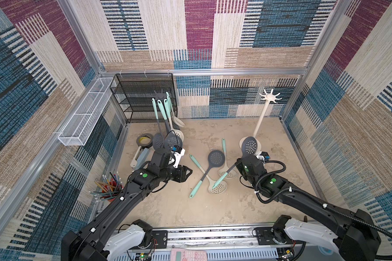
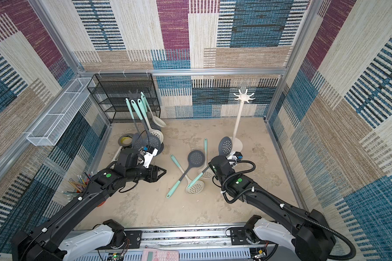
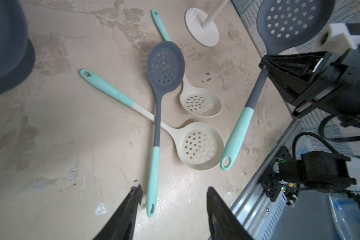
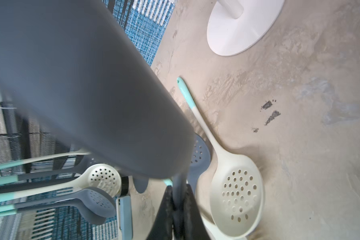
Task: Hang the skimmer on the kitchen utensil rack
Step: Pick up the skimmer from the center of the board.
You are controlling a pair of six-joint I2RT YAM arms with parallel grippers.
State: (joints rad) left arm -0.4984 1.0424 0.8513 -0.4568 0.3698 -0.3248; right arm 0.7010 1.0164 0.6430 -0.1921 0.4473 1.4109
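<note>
My right gripper [image 1: 236, 164] [image 4: 178, 199] is shut on the grey neck of a grey skimmer [image 1: 249, 145] [image 3: 293, 20]. The skimmer's perforated head points up and its teal handle [image 1: 220, 180] slants down over the floor. The head sits in front of the base of the white utensil rack [image 1: 269, 97] [image 2: 243, 96], whose hooks are bare. A dark rack [image 1: 161, 93] at the left carries several hung skimmers. My left gripper [image 1: 190, 171] [image 3: 174, 189] stands open and empty above the floor, near the handle end of a grey skimmer [image 3: 164, 62] lying there.
Two cream skimmers [image 1: 218, 187] [image 1: 228, 172] lie crossed under the grey one on the floor. A tape roll [image 1: 144, 140], a stapler [image 1: 140, 157] and a pencil cup [image 1: 110, 187] are at the left. A black mesh shelf [image 1: 143, 97] and a white wire basket [image 1: 86, 110] line the back-left corner.
</note>
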